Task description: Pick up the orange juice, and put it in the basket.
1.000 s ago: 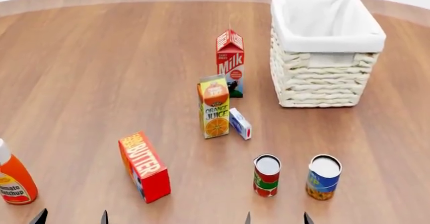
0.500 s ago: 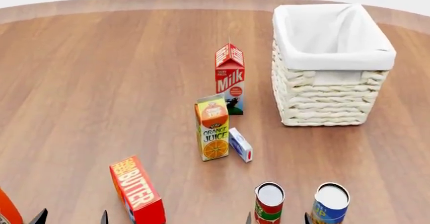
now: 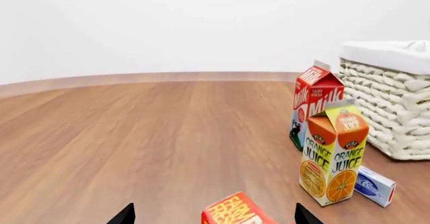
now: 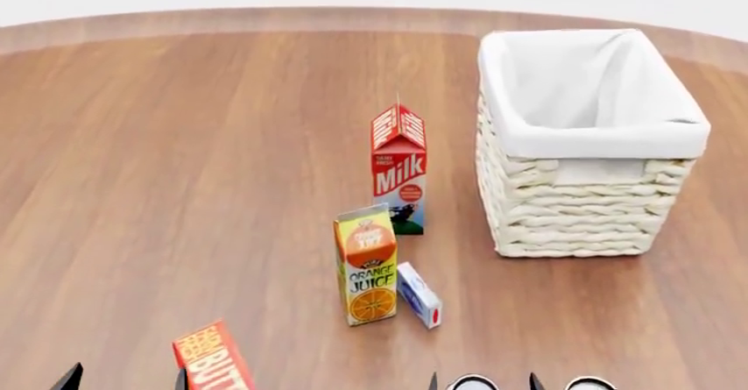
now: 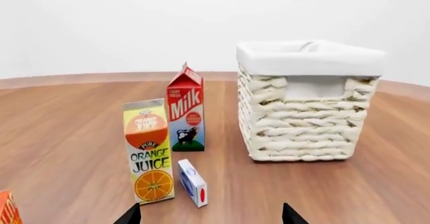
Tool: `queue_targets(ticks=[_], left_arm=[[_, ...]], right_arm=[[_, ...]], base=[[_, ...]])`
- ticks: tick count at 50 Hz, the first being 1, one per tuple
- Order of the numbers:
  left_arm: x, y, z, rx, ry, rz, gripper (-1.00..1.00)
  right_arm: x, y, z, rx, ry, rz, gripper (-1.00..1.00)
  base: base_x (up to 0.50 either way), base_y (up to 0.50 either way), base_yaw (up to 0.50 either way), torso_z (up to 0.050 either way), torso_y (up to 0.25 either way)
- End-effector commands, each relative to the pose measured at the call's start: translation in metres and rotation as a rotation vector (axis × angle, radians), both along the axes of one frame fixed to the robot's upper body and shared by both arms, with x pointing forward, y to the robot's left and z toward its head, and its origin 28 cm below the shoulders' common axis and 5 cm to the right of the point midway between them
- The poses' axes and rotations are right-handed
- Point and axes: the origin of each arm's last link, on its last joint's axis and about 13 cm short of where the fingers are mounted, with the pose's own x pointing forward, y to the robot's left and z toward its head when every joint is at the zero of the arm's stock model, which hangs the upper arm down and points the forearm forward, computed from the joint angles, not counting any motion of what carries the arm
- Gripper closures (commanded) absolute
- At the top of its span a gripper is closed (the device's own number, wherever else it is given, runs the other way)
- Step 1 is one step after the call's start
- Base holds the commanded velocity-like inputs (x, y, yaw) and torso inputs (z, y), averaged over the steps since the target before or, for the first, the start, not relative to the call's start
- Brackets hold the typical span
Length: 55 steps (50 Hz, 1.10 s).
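Note:
The orange juice [image 4: 367,265] is a tall yellow, orange and green carton standing upright on the wooden table; it also shows in the left wrist view [image 3: 333,153] and the right wrist view [image 5: 148,151]. The basket [image 4: 584,145] is white wicker with a white liner and stands empty at the far right; it also shows in the wrist views [image 5: 305,100] [image 3: 393,100]. My left gripper [image 4: 124,379] and right gripper [image 4: 482,381] show only dark fingertips at the bottom edge, spread wide, empty, well short of the juice.
A red-and-white Milk carton [image 4: 398,169] stands just behind the juice. A small white-and-blue box [image 4: 419,294] lies against the juice's right side. A red butter box [image 4: 213,358] lies at the near left. Two can tops [image 4: 474,383] peek in at the bottom edge.
The head view has moved forward: all objects slid toward the bottom of the picture, the ketchup bottle left the view, the cans are nearly out. Nothing on the table moved.

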Motion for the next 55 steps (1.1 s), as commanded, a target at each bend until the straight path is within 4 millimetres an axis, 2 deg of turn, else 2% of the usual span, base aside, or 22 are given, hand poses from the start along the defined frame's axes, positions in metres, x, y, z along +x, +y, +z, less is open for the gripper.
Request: queue_targets(ticks=[1, 55], left_arm=[[0.0, 0.0, 0.0, 0.0, 0.0, 0.0, -1.0], [0.0, 0.0, 0.0, 0.0, 0.0, 0.0, -1.0]], right_arm=[[0.0002, 0.0, -0.001, 0.0, 0.001, 0.001, -1.0], [-0.0008, 0.0039, -0.0015, -0.003, -0.002, 0.017, -1.0]], base=[[0.23, 0.0, 0.0, 0.0, 0.0], [0.22, 0.0, 0.0, 0.0, 0.0]])
